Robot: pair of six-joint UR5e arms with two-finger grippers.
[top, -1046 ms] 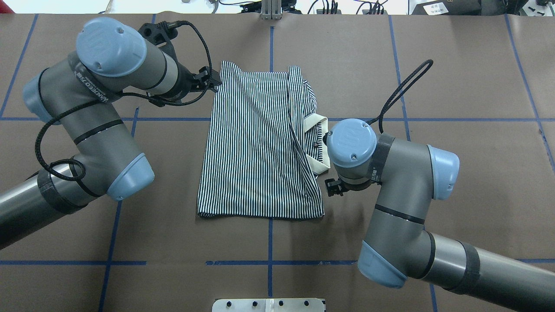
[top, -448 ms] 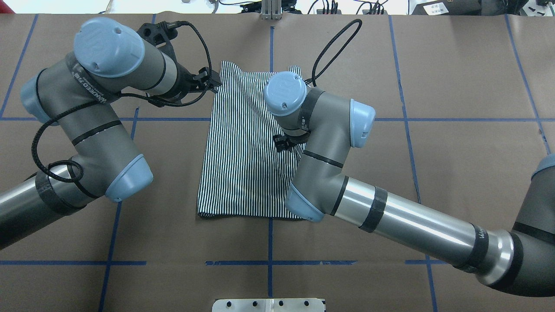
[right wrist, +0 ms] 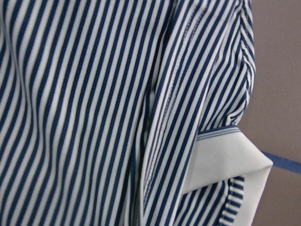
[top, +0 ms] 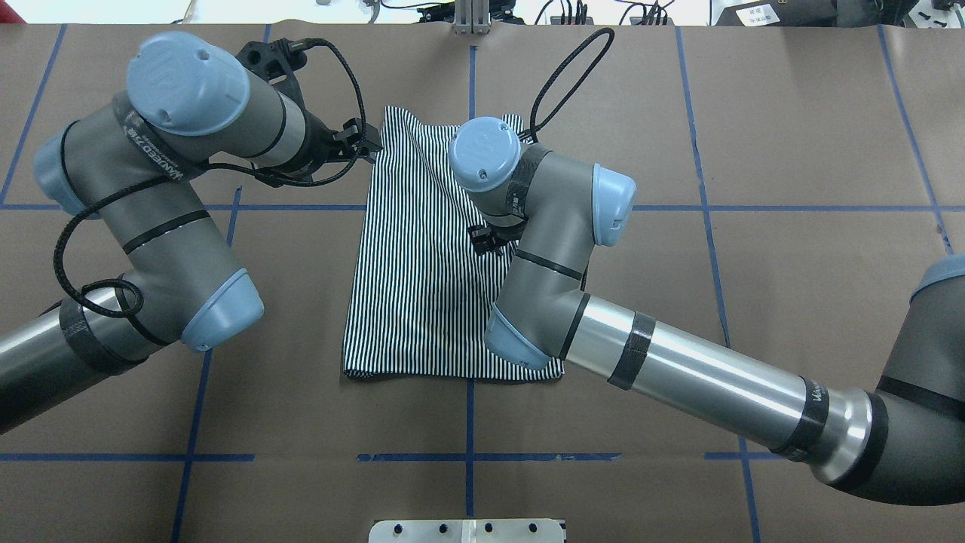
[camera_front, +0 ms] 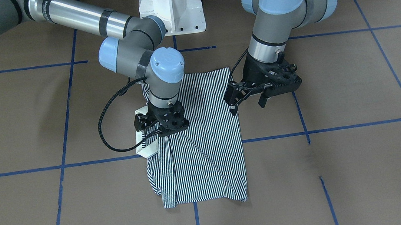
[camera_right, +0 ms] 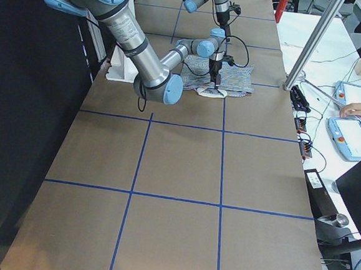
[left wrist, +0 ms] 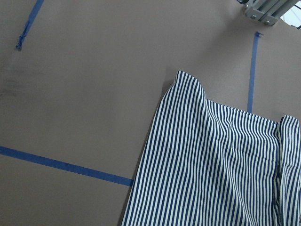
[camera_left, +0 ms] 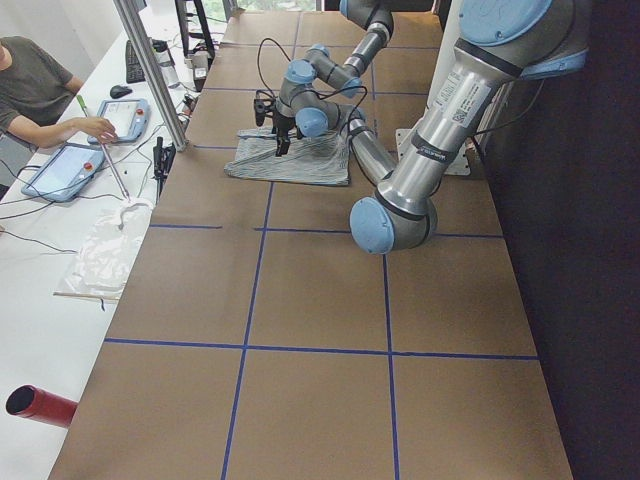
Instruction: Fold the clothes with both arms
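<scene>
The striped polo shirt [top: 422,286] lies folded flat on the brown table, and its cream collar [camera_front: 145,148] shows at one side. My right gripper [camera_front: 161,129] [top: 486,240] points straight down, close over the shirt beside the collar. Its body hides the fingers, so I cannot tell their state. The right wrist view is filled with stripes and the collar [right wrist: 225,160] at very close range. My left gripper [camera_front: 246,104] [top: 367,145] hovers at the shirt's far left edge, looks open, and holds nothing. In the left wrist view the shirt [left wrist: 211,160] lies flat below.
The white pedestal [camera_front: 170,4] stands behind the shirt. Blue tape lines [top: 467,456] cross the table. A metal plate [top: 467,532] sits at the near edge. Beside the table, a person [camera_left: 40,90] works at tablets past an aluminium post [camera_left: 150,70].
My right arm swung from beside the shirt's right edge to over its middle, and now covers the collar in the overhead view. The left arm and the shirt stayed almost still.
</scene>
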